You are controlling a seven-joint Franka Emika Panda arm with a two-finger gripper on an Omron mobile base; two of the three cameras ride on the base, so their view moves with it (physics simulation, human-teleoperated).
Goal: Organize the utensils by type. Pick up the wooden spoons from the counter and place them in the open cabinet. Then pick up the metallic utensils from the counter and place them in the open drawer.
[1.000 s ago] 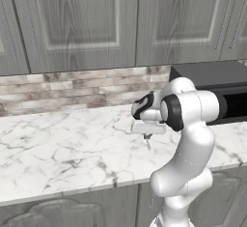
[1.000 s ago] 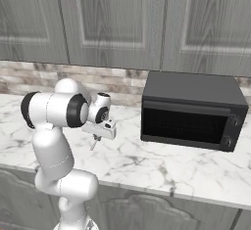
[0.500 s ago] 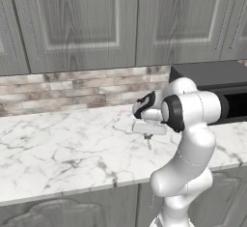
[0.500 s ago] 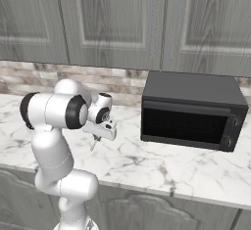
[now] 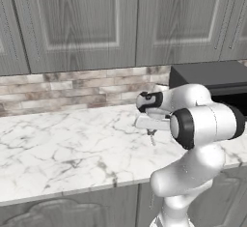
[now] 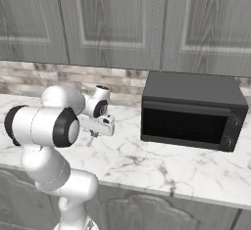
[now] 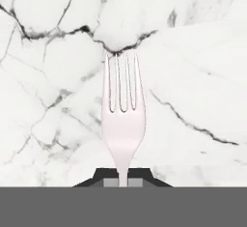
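Fork (image 7: 122, 120) held in pincer (image 7: 123, 181) above counter (image 7: 193, 76).

Over the last second the gripper (image 5: 151, 133), clamped on the fork (image 7: 122, 120), has drifted very slightly away from the oven (image 6: 191, 110) above the counter (image 5: 62, 148), and the fork went with it.

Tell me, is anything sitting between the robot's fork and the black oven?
No. In the right base view, only bare counter lies between the fork, pinched in the end effector, and the oven.
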